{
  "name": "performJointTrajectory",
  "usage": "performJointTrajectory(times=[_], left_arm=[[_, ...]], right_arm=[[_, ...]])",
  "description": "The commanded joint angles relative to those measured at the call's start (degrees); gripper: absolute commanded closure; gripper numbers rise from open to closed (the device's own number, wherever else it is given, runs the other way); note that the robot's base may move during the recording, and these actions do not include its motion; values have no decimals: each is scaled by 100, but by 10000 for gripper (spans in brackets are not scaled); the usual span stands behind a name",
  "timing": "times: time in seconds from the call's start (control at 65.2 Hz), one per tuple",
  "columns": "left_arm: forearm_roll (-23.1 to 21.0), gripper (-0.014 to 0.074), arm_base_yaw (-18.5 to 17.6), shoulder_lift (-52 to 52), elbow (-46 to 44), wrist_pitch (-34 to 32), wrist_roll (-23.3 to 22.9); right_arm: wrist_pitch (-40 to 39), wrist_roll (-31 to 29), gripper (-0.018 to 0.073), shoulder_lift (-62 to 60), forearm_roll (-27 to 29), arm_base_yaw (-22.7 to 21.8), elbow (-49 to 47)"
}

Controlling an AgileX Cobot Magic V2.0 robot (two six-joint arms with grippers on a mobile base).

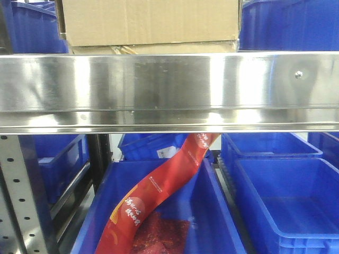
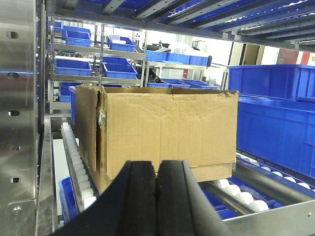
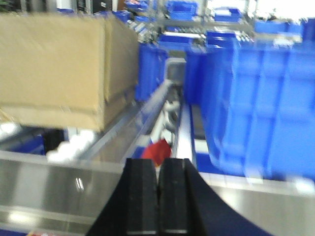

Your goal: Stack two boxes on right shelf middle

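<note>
A brown cardboard box sits on the roller shelf, seen straight ahead in the left wrist view; a thinner box layer shows under its lower right edge. The box also shows in the front view above the steel rail, and at the left of the right wrist view. My left gripper is shut and empty, just before the box's front face. My right gripper is shut and empty, to the right of the box, before the shelf's front rail.
A wide steel shelf rail crosses the front view. Blue bins stand right of the box. White rollers line the shelf. Below, a blue bin holds red packaging; another blue bin is beside it.
</note>
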Motion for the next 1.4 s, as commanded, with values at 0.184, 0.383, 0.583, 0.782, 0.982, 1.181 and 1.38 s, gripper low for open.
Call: performJointTrajectory(times=[0.184, 0.383, 0.583, 0.782, 0.982, 1.181, 1.38], left_arm=[[-32, 689, 15, -33, 3, -113, 5], [-32, 689, 15, -42, 3, -113, 5], [-32, 689, 15, -42, 3, -113, 5], [-32, 689, 15, -42, 3, -113, 5], [-32, 689, 15, -42, 3, -113, 5], [-32, 689, 15, -42, 3, -113, 5], [-32, 689, 15, -43, 124, -245, 5]], right_arm=[[-428, 75, 721, -1111, 36, -270, 999], [-54, 75, 721, -1283, 36, -548, 999], [-93, 75, 721, -1283, 36, -559, 999], [-93, 75, 721, -1283, 36, -559, 999], [-93, 75, 721, -1283, 36, -559, 999], [-93, 75, 721, -1283, 36, -559, 999], [-93, 75, 721, -1283, 36, -559, 999]])
